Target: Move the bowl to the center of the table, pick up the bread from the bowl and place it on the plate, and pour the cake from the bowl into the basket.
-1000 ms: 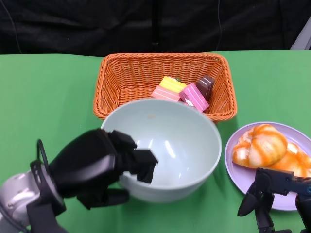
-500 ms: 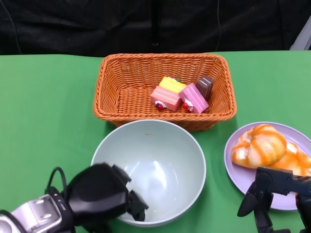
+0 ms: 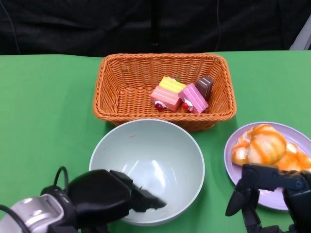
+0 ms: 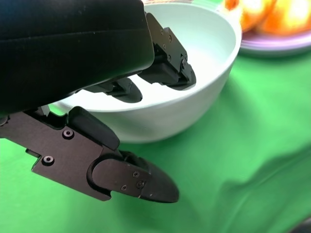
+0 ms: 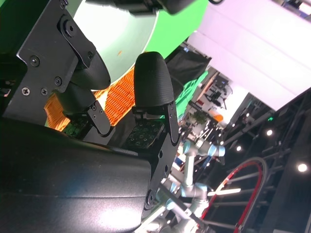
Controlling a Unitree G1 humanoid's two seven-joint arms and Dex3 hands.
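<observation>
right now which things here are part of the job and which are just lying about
Part of the job:
bowl
cake pieces
basket
bread
plate
left hand

Just there:
green tablecloth
black backdrop

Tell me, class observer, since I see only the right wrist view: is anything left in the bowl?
Observer: No. The head view shows the bowl empty.
Operator: Where did the cakes end up?
Observer: The cakes lie in the basket behind the bowl.
Operator: Does the left hand grip the bowl?
Observer: It seems not. The left hand has its fingers inside the rim, with the thumb apart from the outer wall.
</observation>
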